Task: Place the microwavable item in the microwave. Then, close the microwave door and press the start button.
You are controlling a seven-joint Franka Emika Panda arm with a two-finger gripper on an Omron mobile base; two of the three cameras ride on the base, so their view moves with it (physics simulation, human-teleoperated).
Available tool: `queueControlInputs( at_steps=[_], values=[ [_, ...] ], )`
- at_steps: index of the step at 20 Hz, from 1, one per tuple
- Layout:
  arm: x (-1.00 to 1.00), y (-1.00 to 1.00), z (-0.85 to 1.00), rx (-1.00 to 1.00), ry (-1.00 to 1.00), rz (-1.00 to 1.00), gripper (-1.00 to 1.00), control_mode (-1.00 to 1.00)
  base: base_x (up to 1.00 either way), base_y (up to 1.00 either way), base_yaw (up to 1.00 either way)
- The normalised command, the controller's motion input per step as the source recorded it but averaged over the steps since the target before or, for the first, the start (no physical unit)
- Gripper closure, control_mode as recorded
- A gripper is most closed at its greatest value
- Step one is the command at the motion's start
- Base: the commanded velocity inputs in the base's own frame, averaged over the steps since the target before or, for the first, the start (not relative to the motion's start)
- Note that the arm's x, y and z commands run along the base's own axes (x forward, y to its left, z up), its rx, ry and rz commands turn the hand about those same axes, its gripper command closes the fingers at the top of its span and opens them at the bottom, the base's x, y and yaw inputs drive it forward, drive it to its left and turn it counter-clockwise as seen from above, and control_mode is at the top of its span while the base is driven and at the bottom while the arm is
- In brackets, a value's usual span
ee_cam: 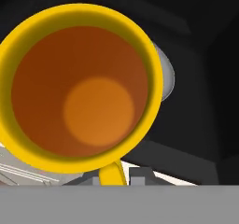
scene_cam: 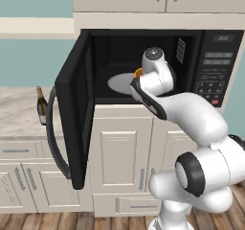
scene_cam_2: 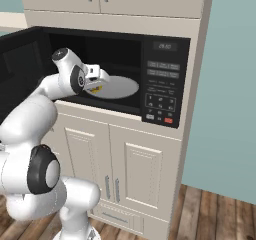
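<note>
A simulated kitchen with cream cabinets, described by position relative to the microwave [scene_cam: 158, 66], a large black built-in oven. Far to its left, a dark wine bottle [scene_cam: 41, 107] stands on a marbled counter [scene_cam: 19, 114]. Next comes the microwave door [scene_cam: 76, 109], swung wide open toward the viewer, its long grey bar handle [scene_cam: 55, 138] on the near edge. Inside the microwave, a round grey turntable [scene_cam_2: 117, 86] lies on the floor of the cavity. The white arm reaches into the opening, and its gripper [scene_cam_2: 97, 81], fingers apart around the handle, pinches the yellow-orange mug [ee_cam: 79, 87] above the front left part of the turntable. From the hand camera the mug's mouth faces the lens. At the microwave's right side is the keypad panel [scene_cam_2: 162, 86], with a red button [scene_cam_2: 168, 120] at its bottom
</note>
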Motion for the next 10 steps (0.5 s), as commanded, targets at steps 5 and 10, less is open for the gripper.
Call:
queueControlInputs(
  at_steps=[5, 10],
  values=[
    [0.35, 0.00, -0.16, 0.00, 0.12, 0.00, 1.00, -1.00, 0.00, 0.00, 0.00],
    [0.35, 0.00, -0.21, 0.00, 0.09, 0.00, 1.00, -1.00, 0.00, 0.00, 0.00]
  ],
)
